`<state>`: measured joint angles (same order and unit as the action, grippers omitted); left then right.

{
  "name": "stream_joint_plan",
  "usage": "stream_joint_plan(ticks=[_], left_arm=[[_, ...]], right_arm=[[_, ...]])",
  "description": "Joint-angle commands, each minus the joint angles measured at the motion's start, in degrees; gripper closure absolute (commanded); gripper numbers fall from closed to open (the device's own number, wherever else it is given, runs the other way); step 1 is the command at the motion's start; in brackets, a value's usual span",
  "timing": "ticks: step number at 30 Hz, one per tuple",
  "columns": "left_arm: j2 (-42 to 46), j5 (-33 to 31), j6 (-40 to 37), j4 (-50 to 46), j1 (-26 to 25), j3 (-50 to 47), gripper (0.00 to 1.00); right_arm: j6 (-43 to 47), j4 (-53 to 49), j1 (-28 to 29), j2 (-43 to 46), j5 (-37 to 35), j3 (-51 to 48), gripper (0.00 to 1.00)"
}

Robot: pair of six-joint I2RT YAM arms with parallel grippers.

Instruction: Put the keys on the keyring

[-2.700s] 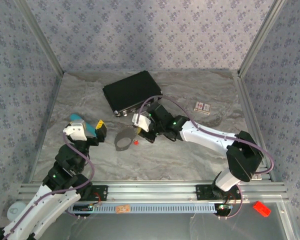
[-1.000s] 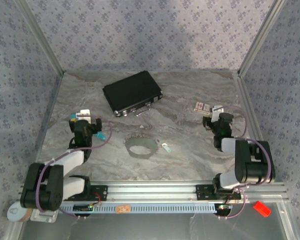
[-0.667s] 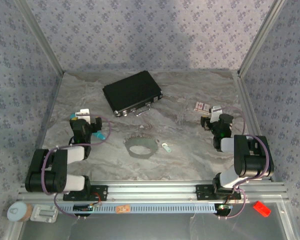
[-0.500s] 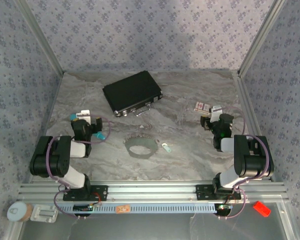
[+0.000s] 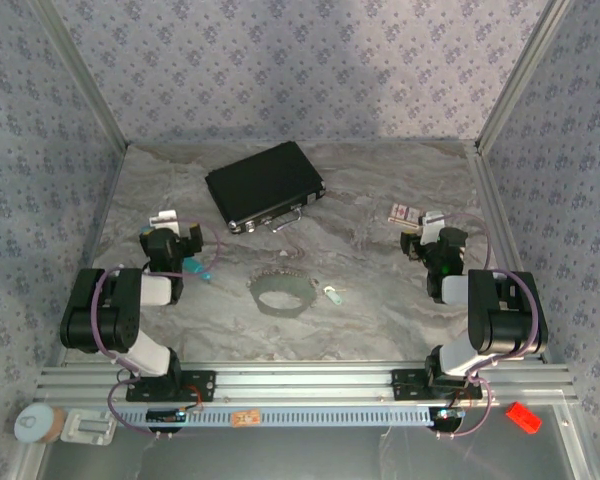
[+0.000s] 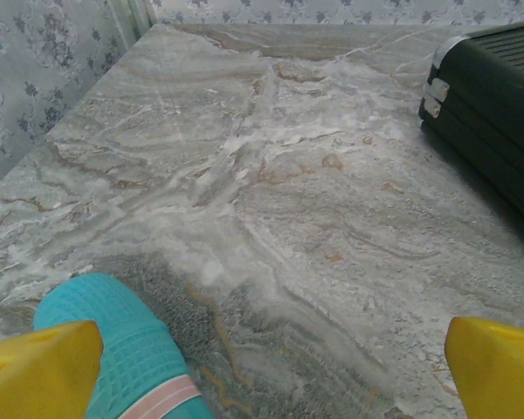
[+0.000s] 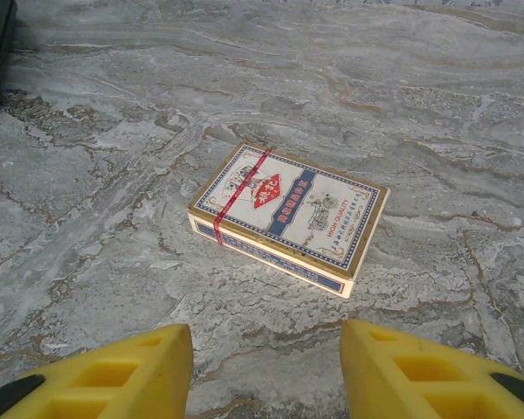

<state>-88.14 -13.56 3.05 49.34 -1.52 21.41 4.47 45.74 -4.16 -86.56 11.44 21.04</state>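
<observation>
On the left, the left pincer hangs low over the marbled grey worktop, released and spread wide, with bare stone between its yellow pads. The ribbed end of a teal stick lies close by one pad; whether the two touch I cannot tell. Farther back and to the right sits a black case, closed, with its metal latches facing the arms. Nearer the middle of the worktop lies a wide grey hoop, flat and well apart from both arms. Just beside it on the right, outside the hoop, lies a small keyring with a pale green tag. Toward the right edge rests a boxed pack of cards with a red band round it. The right pincer hovers just short of that box, its jaws parted and holding nothing.
</observation>
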Motion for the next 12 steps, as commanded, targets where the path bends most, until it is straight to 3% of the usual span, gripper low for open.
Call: stream_joint_plan(ticks=[1, 9, 12], left_arm=[[0.2, -1.1, 0.3, -0.3, 0.1, 1.1, 0.0], [0.2, 1.5, 0.7, -1.5, 1.3, 1.6, 0.0], [0.2, 1.8, 0.5, -1.0, 1.2, 1.3, 0.0]], right_arm=[[-0.8, 1.2, -0.4, -0.3, 0.6, 0.7, 0.53], [-1.1, 1.0, -0.3, -0.4, -0.7, 0.8, 0.53], [-1.0, 0.9, -0.2, -0.3, -0.7, 0.8, 0.45]])
